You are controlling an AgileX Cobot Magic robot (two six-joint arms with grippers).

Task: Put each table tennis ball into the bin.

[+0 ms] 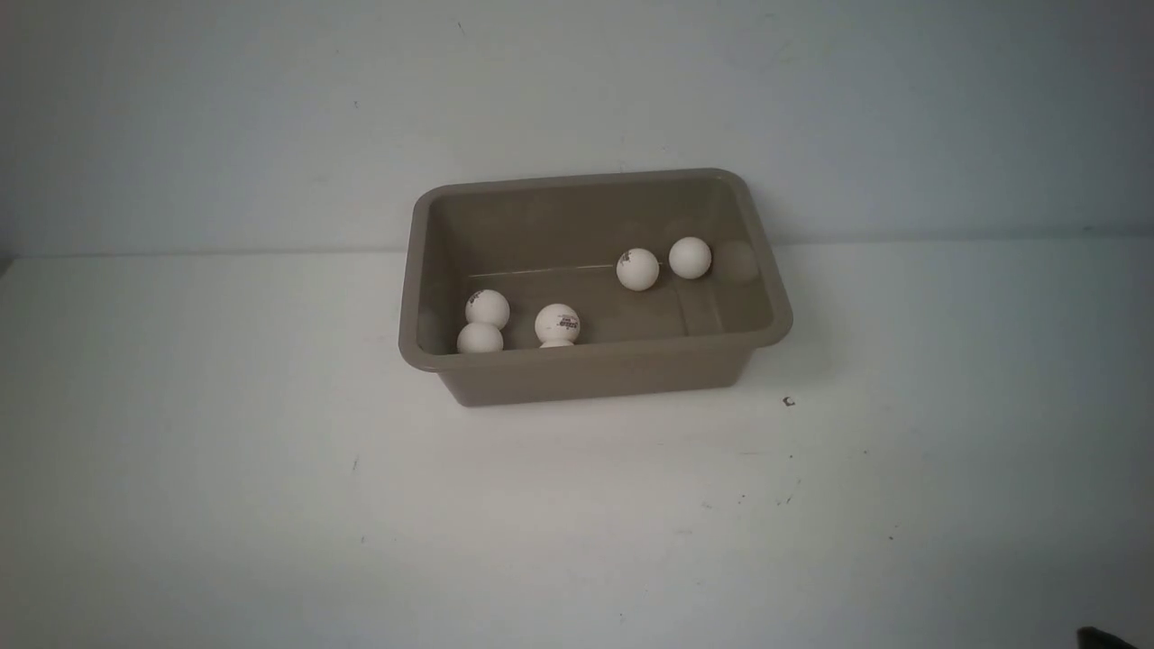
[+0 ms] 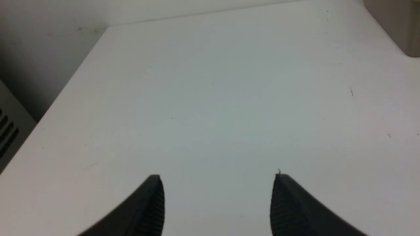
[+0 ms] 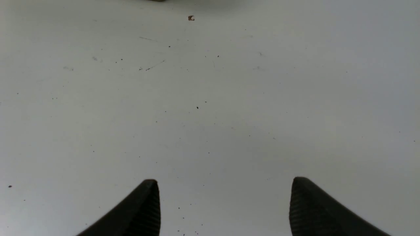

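The taupe bin (image 1: 595, 365) stands at the table's back. Several white table tennis balls lie inside it: two stacked close at the near left (image 1: 487, 309), one with a dark logo beside them (image 1: 557, 324) with another peeking under it, and two side by side toward the far right (image 1: 637, 269). Only a corner of the bin (image 2: 398, 23) shows in the left wrist view. My left gripper (image 2: 218, 178) is open over bare table, nothing between its fingers. My right gripper (image 3: 224, 182) is open too, wide, over bare speckled table. Neither arm shows in the front view beyond a dark tip (image 1: 1104, 638).
The white table (image 1: 270, 469) meets a pale wall behind the bin. A tiny dark fleck (image 1: 789, 402) lies right of the bin, and also shows as a small fleck (image 3: 191, 18) in the right wrist view. The table's left edge (image 2: 65, 88) drops off beside a vented grey box (image 2: 10, 131).
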